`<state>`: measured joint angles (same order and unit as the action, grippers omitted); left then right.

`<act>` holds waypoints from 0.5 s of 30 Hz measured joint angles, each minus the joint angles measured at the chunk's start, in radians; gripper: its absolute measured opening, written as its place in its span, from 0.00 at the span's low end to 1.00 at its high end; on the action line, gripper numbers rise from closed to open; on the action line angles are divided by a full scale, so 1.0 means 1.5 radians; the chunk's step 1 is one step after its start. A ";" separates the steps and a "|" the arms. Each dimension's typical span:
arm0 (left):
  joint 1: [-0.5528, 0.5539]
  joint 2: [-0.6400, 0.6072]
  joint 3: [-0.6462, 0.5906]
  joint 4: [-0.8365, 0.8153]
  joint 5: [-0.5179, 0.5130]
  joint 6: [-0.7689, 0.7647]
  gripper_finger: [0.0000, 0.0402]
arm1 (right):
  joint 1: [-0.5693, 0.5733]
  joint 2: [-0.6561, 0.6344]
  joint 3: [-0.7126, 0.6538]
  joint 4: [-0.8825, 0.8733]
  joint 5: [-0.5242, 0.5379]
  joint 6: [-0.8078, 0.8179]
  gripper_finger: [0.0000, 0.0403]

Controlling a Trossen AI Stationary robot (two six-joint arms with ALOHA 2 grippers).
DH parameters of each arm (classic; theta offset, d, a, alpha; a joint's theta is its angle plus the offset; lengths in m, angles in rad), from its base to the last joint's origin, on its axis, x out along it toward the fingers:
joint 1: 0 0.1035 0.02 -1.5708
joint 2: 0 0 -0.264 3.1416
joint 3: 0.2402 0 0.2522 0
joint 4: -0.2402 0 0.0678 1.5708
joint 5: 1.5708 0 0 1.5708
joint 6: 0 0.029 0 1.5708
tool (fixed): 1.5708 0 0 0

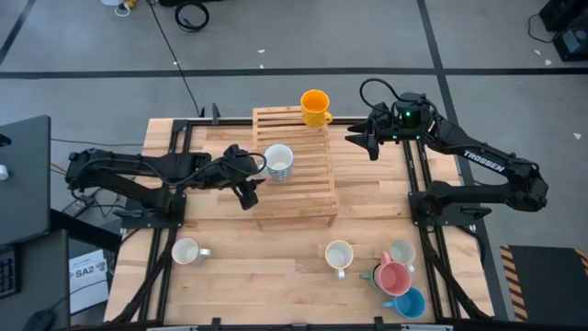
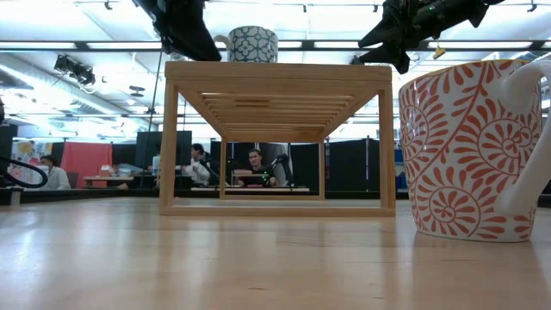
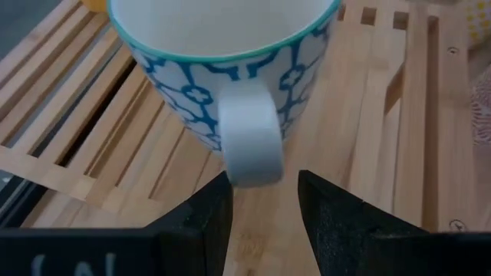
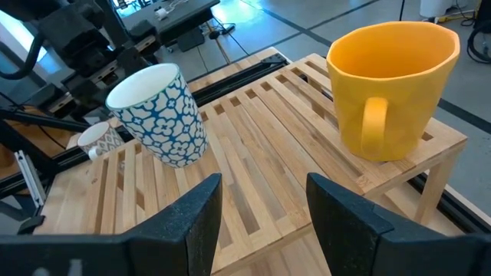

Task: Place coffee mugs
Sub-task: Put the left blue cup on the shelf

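Observation:
A white mug with a blue pattern (image 1: 278, 162) stands upright on the slatted wooden rack (image 1: 303, 198), and an orange mug (image 1: 315, 107) stands on the rack's far right corner. My left gripper (image 1: 254, 172) is open at the patterned mug's left side. Its fingertips (image 3: 211, 203) stand on either side of the free end of the handle (image 3: 249, 146), and no touch shows. My right gripper (image 4: 265, 207) is open and hovers past the rack's right edge, facing the orange mug (image 4: 391, 84) and the patterned mug (image 4: 161, 115).
On the near part of the table stand a white mug (image 1: 186, 251), a cream mug (image 1: 339, 255), and a cluster of white (image 1: 401, 251), pink (image 1: 393, 278), dark green (image 1: 375, 274) and blue (image 1: 409, 303) mugs. A red-patterned mug (image 2: 473, 151) fills the low view's right. People sit in the room behind.

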<state>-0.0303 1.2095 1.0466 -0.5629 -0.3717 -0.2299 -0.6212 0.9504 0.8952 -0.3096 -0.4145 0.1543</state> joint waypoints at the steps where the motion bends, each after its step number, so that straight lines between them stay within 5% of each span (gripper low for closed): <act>1: 0.000 0.000 0.000 0.004 0.000 -0.001 0.38 | 0.000 0.000 0.000 0.000 0.000 0.000 0.49; 15: -0.001 0.000 0.000 0.035 0.002 0.005 0.38 | 0.000 0.000 0.000 0.000 0.000 0.000 0.49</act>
<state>-0.0319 1.2098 1.0466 -0.5106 -0.3691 -0.2228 -0.6212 0.9504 0.8951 -0.3095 -0.4145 0.1543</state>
